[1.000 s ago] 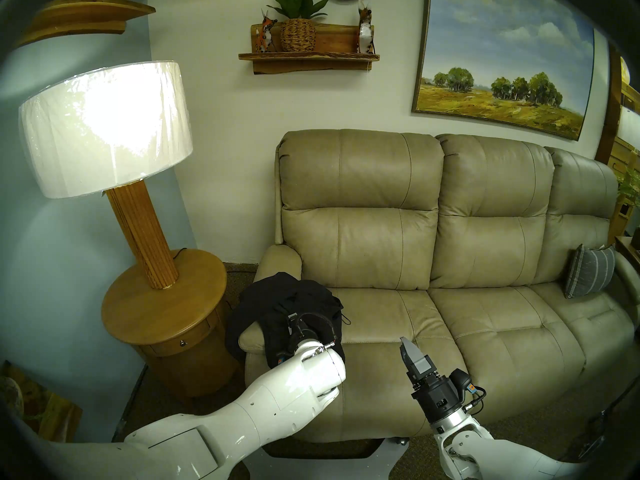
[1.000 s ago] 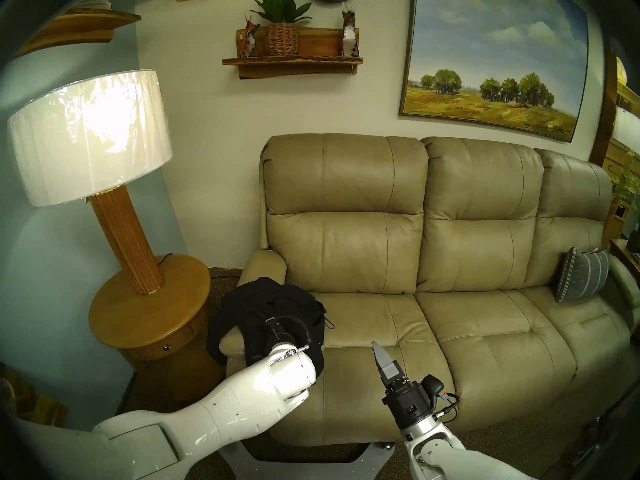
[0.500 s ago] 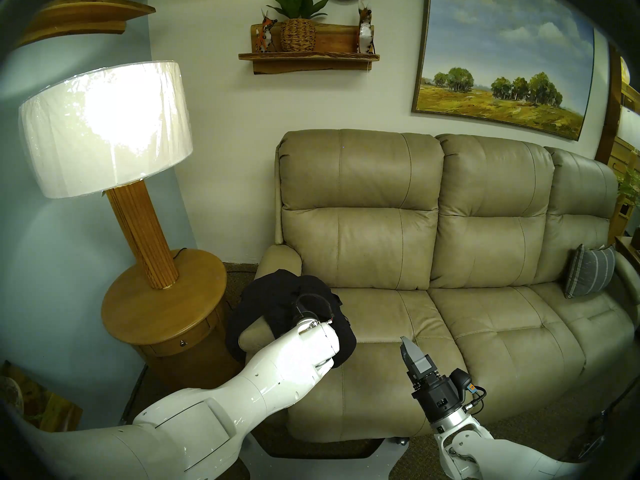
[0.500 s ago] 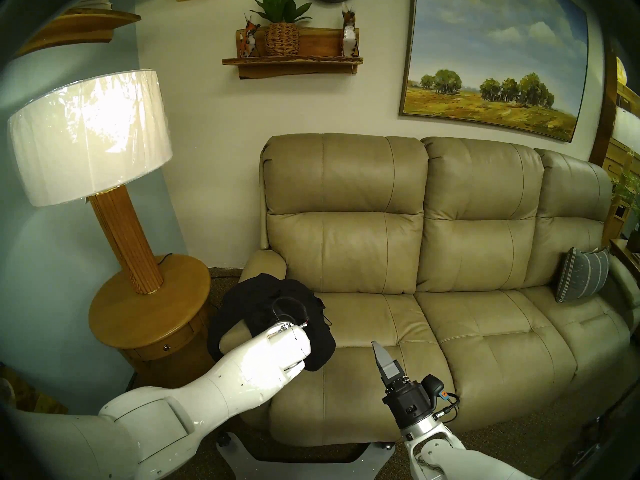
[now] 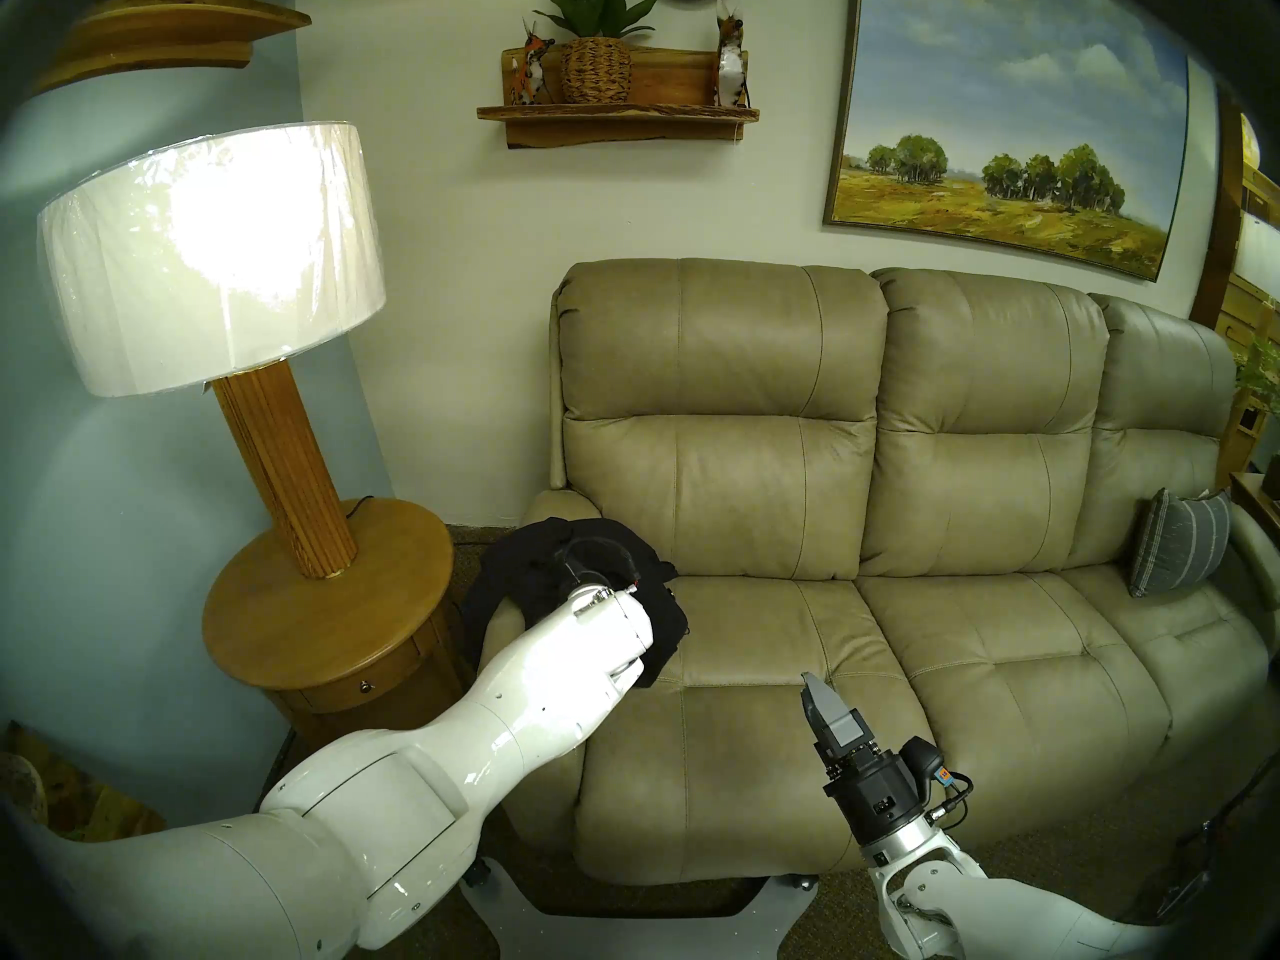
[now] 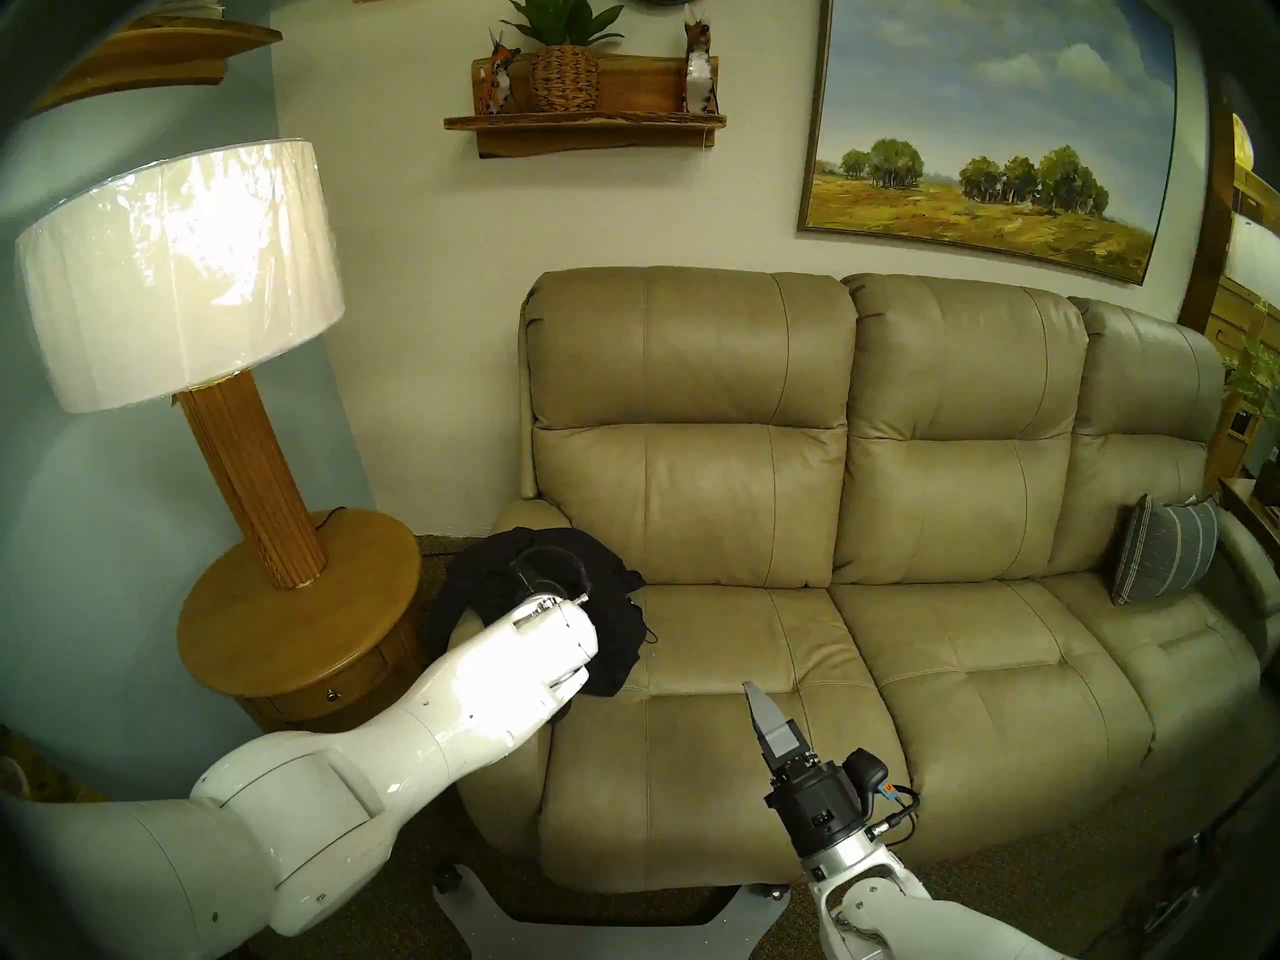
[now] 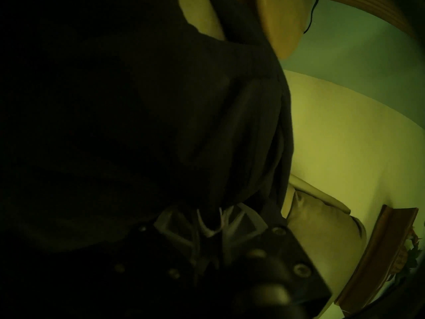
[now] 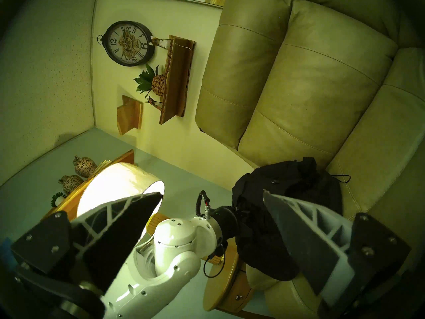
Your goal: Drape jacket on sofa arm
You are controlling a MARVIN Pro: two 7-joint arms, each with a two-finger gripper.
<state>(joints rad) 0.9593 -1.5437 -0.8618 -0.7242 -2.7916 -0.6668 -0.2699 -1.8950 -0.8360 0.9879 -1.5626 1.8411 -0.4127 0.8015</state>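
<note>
The black jacket (image 5: pixel 661 619) lies bunched over the beige sofa arm (image 5: pixel 502 636), hanging down both sides; its drawcord falls on the seat. It also shows in the right head view (image 6: pixel 616 626) and the right wrist view (image 8: pixel 299 187). My left gripper (image 7: pixel 210 221) is shut on a fold of the jacket (image 7: pixel 138 127) above the arm; in the head views its fingers are hidden behind the wrist and fabric. My right gripper (image 5: pixel 809 685) is open and empty above the left seat's front edge, its fingers wide apart in the right wrist view (image 8: pixel 212 193).
A round wooden side table (image 5: pixel 277 633) with a tall lamp (image 5: pixel 208 259) stands close on the left of the sofa arm. A grey striped pillow (image 5: pixel 1177 550) leans at the sofa's far right end. A wall shelf (image 5: pixel 616 117) hangs above.
My left arm has carried the jacket back along the sofa arm toward the backrest, baring more of the arm's front end. The right arm has not moved.
</note>
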